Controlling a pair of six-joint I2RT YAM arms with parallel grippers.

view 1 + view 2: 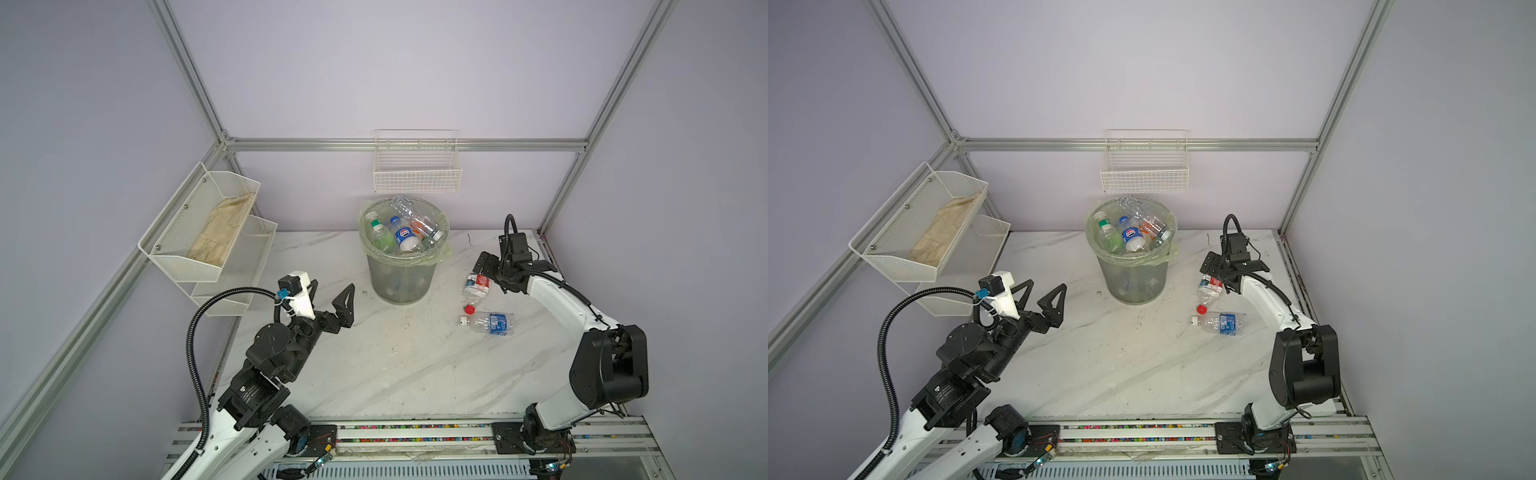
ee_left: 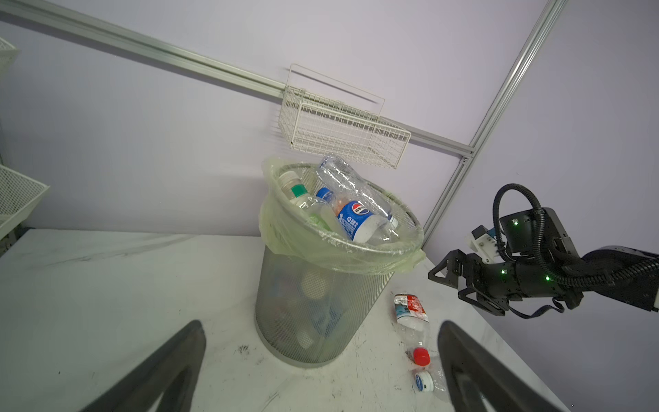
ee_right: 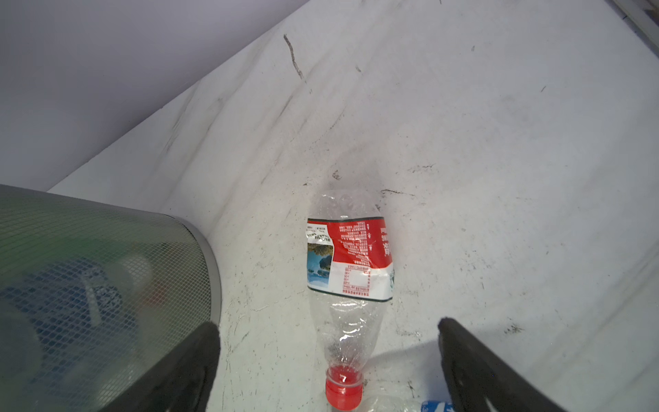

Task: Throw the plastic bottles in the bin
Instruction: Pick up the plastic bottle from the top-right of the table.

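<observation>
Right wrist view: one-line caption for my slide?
Open right end effector framing a crushed red-capped bottle lying on the marble table beside the mesh bin.

blue-label bottle [image 3: 433,406]: cut off by my right wrist view's edge, only a sliver of label shows
bin [image 3: 107,249] lower contents: blurred behind mesh, can't tell what's what
red-label bottle [image 3: 347,257] print: too small to read
my right fingers: bases cut off by the frame
</observation>
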